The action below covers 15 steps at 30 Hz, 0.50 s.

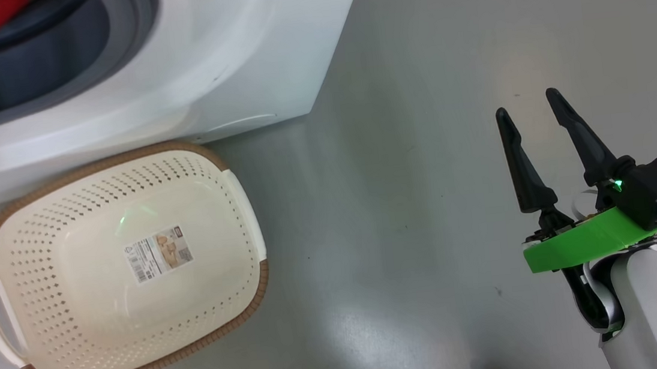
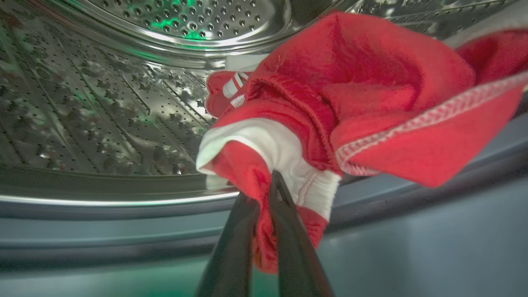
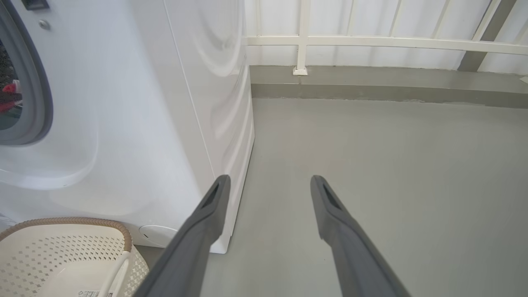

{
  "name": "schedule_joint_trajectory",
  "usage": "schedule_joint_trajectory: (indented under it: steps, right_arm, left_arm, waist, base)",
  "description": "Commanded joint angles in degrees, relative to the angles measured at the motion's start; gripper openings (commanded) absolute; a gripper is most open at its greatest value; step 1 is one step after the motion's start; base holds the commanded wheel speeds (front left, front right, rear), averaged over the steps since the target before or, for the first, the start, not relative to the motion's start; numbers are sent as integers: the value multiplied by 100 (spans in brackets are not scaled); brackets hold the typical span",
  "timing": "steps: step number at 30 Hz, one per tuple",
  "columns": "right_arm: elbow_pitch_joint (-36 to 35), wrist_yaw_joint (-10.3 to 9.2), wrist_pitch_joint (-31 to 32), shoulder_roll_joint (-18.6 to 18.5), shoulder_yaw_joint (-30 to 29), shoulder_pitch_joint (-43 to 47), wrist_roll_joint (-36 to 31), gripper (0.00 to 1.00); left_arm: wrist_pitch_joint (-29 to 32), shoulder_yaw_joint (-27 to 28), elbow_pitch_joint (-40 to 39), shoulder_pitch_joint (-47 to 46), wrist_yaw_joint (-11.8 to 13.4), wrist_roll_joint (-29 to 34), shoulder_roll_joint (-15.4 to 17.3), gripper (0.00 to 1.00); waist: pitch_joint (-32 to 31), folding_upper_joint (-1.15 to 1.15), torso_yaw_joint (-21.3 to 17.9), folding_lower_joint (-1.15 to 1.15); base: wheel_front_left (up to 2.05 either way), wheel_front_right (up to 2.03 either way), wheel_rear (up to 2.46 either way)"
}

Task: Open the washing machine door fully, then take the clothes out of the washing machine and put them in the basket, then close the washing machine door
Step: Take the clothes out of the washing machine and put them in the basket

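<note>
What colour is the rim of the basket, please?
Brown with a woven look, around the cream perforated basket; the head view shows it best.

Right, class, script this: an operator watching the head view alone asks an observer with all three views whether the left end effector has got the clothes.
Operator: Has the left end effector caught anything?
Observer: Yes; in the left wrist view it is shut on a white-trimmed fold of the red clothes.
Operator: Are they out of the washing machine?
Observer: No; the bundle sits at the drum mouth, by the grey rubber ring.
Operator: What lies ahead of the right end effector?
Observer: Bare floor, then a white railed wall.
</note>
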Motion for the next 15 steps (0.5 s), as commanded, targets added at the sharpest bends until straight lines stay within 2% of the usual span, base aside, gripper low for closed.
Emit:
schedule_joint_trajectory:
  steps: [1,4,9,13,15]
  right_arm:
    - [-101,37,-37,-2,106,33,26,100]
    - [-80,37,-37,8,99,27,31,100]
    - [-55,37,-37,23,121,84,18,100]
    - [-12,37,-37,28,70,164,14,100]
    - [3,37,-37,29,53,212,0,100]
  left_arm:
    - [-159,37,-151,106,120,41,335,0]
    - [-581,71,-245,301,327,-4,375,0]
    - [-1152,344,-482,703,485,-333,373,0]
    - [-1317,464,-1079,1130,772,-431,376,0]
    - [-1328,498,-1665,1435,936,-433,355,0]
  waist:
    - [-72,0,8,0]
    - [-186,0,16,0]
    - [-402,0,89,0]
    - [-596,0,190,0]
    - [-693,0,261,0]
  base:
    - [0,0,0]
    - [0,0,0]
    - [0,0,0]
    - [0,0,0]
    - [0,0,0]
